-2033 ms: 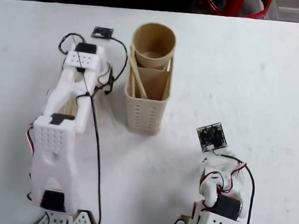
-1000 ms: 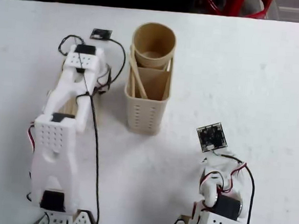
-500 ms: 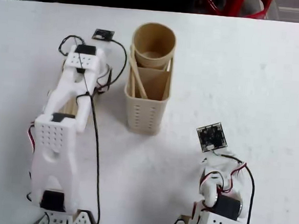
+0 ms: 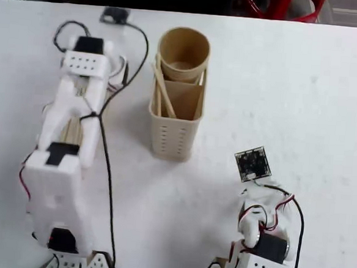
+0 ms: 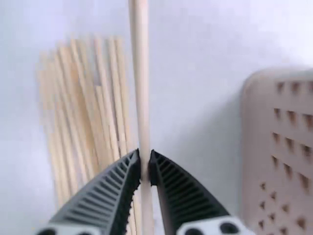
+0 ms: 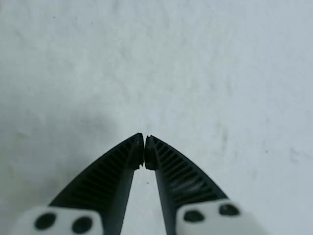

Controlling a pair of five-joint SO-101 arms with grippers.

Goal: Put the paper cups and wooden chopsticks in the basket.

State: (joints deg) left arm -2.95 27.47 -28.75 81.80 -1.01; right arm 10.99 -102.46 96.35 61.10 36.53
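Open table [image 4: 304, 87] right of the basket [image 4: 173, 133]; left arm [image 4: 60, 156] flanks its other side.

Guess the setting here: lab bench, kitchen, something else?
Most likely a robotics lab bench, not a kitchen: a plain white table, the left arm and right arm with exposed wiring, a bare camera board, and staged props, a basket holding a paper cup, loose chopsticks nearby.

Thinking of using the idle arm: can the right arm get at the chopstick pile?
Probably not. The right arm sits folded by its base; the chopstick pile lies on the basket's far side, under the left arm, whose claw grips one chopstick.
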